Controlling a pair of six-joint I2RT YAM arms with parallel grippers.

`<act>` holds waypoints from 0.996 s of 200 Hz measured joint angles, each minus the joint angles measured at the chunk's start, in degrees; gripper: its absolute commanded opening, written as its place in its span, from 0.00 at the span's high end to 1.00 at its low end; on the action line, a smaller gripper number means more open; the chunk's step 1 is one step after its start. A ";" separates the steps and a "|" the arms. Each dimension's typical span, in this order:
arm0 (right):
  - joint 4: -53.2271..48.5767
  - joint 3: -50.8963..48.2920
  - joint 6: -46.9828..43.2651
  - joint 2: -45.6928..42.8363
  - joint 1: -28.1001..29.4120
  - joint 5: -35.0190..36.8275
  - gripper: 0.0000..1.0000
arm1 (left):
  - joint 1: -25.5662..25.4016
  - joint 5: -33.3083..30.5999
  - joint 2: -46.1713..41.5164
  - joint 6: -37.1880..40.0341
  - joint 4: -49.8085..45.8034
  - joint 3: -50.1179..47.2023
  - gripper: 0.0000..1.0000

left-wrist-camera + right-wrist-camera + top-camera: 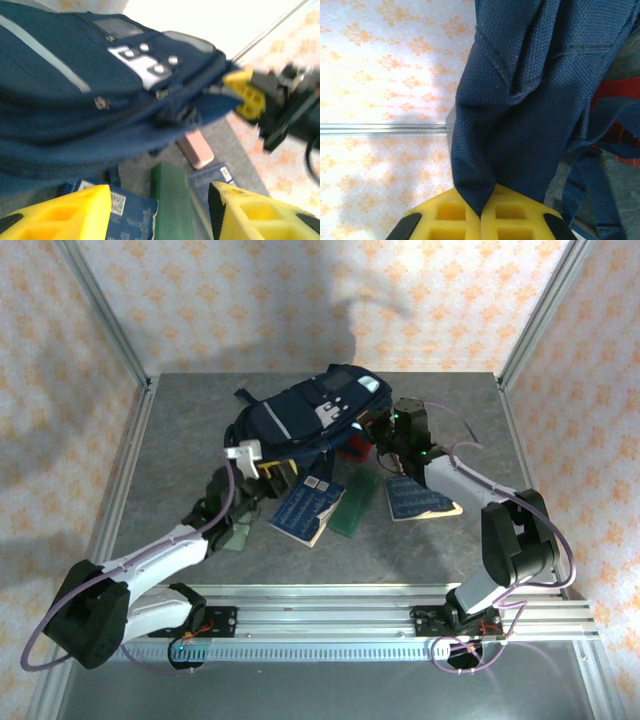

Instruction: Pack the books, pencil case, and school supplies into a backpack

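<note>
Backpack is lying at the far middle of the surface, right gripper pinching its navy fabric with jaws closed, left gripper hovering near the books, jaws parted, empty

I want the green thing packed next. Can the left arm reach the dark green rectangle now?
Probably yes. The left tool is open and empty, and the dark green rectangle lies flat just ahead of it with nothing on top.

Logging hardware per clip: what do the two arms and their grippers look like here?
The left arm and right arm match: white links, black joint housings, a lilac cable looping alongside each. Gripper fingers are bright yellow moulded blocks with rectangular pockets.
</note>
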 measured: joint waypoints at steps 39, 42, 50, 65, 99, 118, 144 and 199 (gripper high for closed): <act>0.24 0.00 2.19 -1.42 2.08 2.25 1.00 | -10.12 -11.65 11.13 6.82 12.46 -2.86 0.46; 0.22 0.00 2.36 -1.49 2.23 2.43 1.00 | -10.47 -12.39 12.11 7.30 13.92 -2.93 0.47; 0.17 0.00 2.56 -1.75 2.62 3.04 1.00 | -11.19 -14.03 14.75 8.22 17.70 -3.19 0.48; 0.04 0.00 2.80 -2.47 3.41 4.11 1.00 | -11.58 -16.46 19.89 10.10 25.27 -3.54 0.49; -0.17 0.00 3.21 -3.69 4.55 4.74 1.00 | -11.80 -19.91 28.85 14.53 39.10 -3.50 0.47; -0.22 -0.02 3.41 -3.72 4.63 4.81 1.00 | -12.15 -21.14 31.17 17.07 43.32 -2.58 0.46; -0.24 -0.07 3.43 -3.72 4.76 4.87 1.00 | -12.31 -22.14 32.65 19.47 45.57 0.72 0.49; -0.20 -0.20 3.45 -3.74 5.18 5.51 1.00 | -12.55 -22.45 35.21 21.38 46.90 5.84 0.52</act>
